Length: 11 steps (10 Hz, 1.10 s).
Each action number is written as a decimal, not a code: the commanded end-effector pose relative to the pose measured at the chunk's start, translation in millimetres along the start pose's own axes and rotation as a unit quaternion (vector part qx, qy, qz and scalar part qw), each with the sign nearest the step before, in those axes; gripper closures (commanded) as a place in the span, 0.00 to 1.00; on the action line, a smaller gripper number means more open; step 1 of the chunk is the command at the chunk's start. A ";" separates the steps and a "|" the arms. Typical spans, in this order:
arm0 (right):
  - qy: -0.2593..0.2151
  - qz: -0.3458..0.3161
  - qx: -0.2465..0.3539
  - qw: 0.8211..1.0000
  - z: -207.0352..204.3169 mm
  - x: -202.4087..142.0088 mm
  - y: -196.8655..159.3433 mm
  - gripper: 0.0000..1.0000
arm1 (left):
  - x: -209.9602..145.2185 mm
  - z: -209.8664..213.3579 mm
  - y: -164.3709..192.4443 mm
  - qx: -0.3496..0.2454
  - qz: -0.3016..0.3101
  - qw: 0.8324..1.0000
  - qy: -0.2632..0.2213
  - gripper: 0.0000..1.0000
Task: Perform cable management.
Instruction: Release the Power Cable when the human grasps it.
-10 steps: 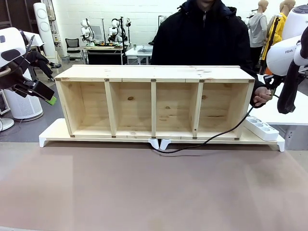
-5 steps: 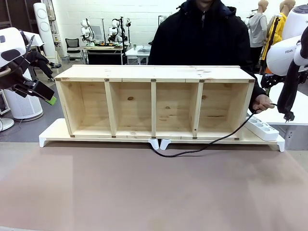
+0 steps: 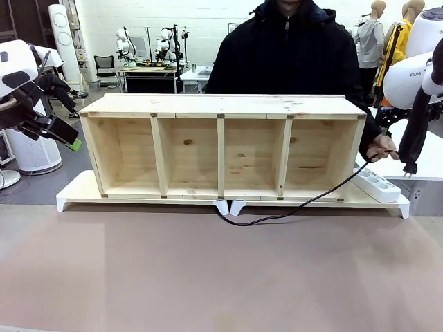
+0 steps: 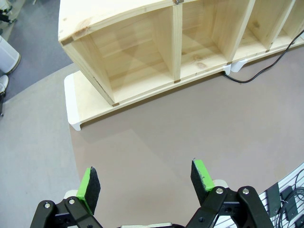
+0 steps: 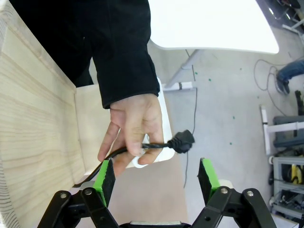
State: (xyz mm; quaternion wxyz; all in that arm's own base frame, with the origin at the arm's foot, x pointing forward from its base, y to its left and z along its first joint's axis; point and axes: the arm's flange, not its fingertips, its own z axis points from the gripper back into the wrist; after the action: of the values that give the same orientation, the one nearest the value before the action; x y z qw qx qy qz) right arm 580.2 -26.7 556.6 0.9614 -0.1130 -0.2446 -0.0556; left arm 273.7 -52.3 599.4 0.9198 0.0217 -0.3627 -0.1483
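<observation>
Person's hand [image 5: 134,127]: at shelf's right end, fingers curled, pinching thin black power cable [image 5: 156,145] near its plug, palm up.

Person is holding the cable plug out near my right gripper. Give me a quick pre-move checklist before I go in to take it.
1. Right gripper open: ok, jaws wide and nothing between them.
2. Plug exposed past the person's hand: ok, it sticks out beyond the fingers.
3. Plug between the pads: not ok, it lies beyond the fingertips.
4. Cable free to move: ok, slack on the table below the wooden shelf.
5. Left gripper out of the way: ok, open, at the shelf's far end.
</observation>
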 end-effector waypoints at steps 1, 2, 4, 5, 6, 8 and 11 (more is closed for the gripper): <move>0.001 0.000 0.000 1.000 -0.1 -0.2 0.3 0.09 | 0.4 -0.3 1.1 0.003 -0.001 1.000 -0.001 0.00; 0.001 0.000 0.000 1.000 -0.1 -0.2 0.3 0.09 | 0.4 -0.3 1.1 0.003 -0.001 1.000 -0.001 0.00; 0.001 0.000 0.000 1.000 -0.1 -0.2 0.3 0.09 | 0.4 -0.3 1.1 0.003 -0.001 1.000 -0.001 0.00; 0.001 0.000 0.000 1.000 -0.1 -0.2 0.3 0.09 | 0.4 -0.3 1.1 0.003 -0.001 1.000 -0.001 0.00; 0.001 0.000 0.000 1.000 -0.1 -0.2 0.3 0.09 | 0.4 -0.3 1.1 0.003 -0.001 1.000 -0.001 0.00; 0.001 0.000 0.000 1.000 -0.1 -0.2 0.3 0.09 | 0.4 -0.3 1.1 0.003 -0.001 1.000 -0.001 0.00; 0.001 0.000 0.000 1.000 -0.1 -0.2 0.3 0.09 | 0.4 -0.3 1.1 0.003 -0.001 1.000 -0.001 0.00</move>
State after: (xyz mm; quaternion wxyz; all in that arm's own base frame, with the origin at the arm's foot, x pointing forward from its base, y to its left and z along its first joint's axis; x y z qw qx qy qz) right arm 580.2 -26.8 556.6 0.9614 -0.1130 -0.2446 -0.0556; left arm 273.7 -52.3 599.4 0.9198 0.0217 -0.3627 -0.1483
